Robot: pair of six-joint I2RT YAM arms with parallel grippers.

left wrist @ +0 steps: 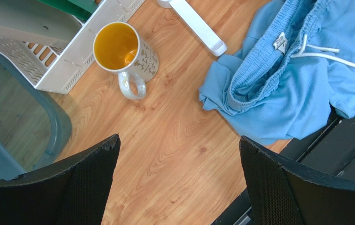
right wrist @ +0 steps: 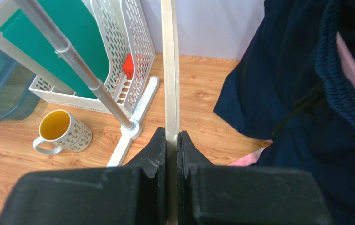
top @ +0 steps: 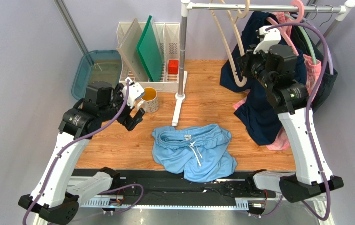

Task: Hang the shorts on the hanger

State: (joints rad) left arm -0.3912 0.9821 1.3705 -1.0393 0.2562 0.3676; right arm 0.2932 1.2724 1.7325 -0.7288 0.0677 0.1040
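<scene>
The right gripper (right wrist: 171, 137) is pinched shut on one arm of the cream hanger (right wrist: 170, 70), which hangs from the rail (top: 268, 7), likely to lift it off, while the blue shorts (top: 193, 151) lie crumpled on the table (top: 212, 84) near the wide-open, empty left gripper (left wrist: 178, 140)

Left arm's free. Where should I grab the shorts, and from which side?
Take the shorts by the gathered waistband, left gripper coming straight down from the mug side. The band lies on top as a raised ridge, likely easier to pinch than the flat legs.
</scene>
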